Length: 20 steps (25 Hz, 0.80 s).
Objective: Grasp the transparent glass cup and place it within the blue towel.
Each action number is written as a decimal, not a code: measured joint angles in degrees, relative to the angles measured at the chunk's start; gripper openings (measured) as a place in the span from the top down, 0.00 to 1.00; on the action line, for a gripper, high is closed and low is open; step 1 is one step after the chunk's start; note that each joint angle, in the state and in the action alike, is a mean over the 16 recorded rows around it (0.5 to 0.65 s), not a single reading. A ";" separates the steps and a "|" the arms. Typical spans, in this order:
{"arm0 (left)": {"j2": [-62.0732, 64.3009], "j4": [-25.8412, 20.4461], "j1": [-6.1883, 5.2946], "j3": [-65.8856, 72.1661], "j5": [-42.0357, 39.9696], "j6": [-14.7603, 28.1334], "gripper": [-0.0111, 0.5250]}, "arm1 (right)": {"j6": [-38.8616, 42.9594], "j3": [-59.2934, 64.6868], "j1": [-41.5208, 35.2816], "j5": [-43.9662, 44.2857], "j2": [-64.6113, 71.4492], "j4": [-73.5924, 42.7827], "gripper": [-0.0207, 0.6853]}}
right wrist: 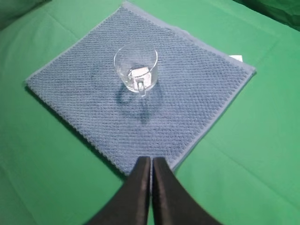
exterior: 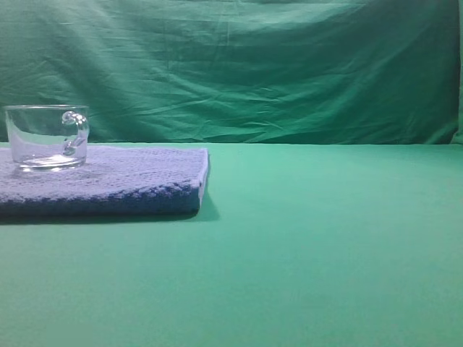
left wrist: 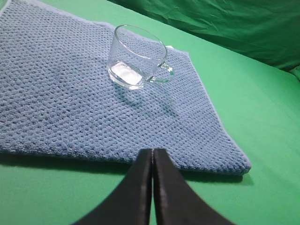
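Note:
The transparent glass cup [exterior: 47, 136] stands upright on the blue towel [exterior: 123, 181] at the far left of the exterior view, handle to the right. It also shows in the left wrist view [left wrist: 137, 57] on the towel [left wrist: 70, 103], and in the right wrist view [right wrist: 136, 67] near the middle of the towel [right wrist: 187, 93]. My left gripper [left wrist: 152, 152] is shut and empty, above the towel's near edge. My right gripper [right wrist: 151, 160] is shut and empty, above the towel's near corner. Neither gripper shows in the exterior view.
A green cloth covers the table [exterior: 325, 246] and hangs as a wrinkled backdrop [exterior: 253, 65]. A small white tag [right wrist: 236, 58] sticks out at the towel's far right edge in the right wrist view.

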 joint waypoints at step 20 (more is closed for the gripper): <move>0.00 0.00 0.00 0.00 0.00 0.00 0.98 | 10.43 22.25 -10.11 -10.38 -26.05 -10.84 0.97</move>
